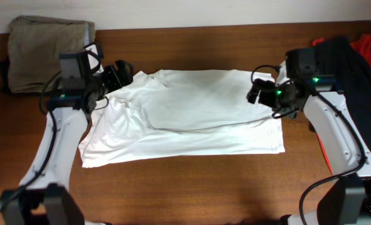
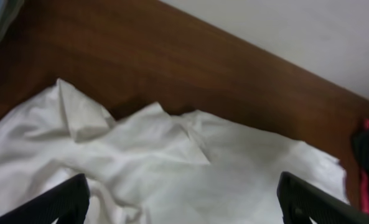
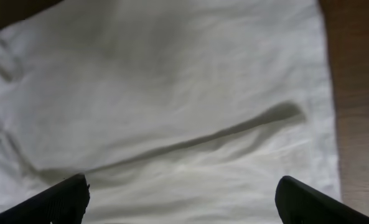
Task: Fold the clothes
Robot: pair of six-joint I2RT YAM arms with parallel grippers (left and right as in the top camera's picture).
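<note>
Right wrist view: your right gripper (image 3: 183, 208) stands spread over the white garment (image 3: 172, 93).
The cloth fills nearly your whole frame, lying flat, with one long crease (image 3: 234, 130) running from lower left up toward its right side. Bare table (image 3: 358, 93) shows down the right border and at the top left corner. The black fingertips (image 3: 60, 198) sit in the bottom corners, well apart; contact with the cloth cannot be told.

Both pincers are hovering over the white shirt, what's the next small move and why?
Likely lower the open left pincer onto the bunched flap and grip it: the white shirt lies fairly flat elsewhere, but that side is rumpled.
</note>
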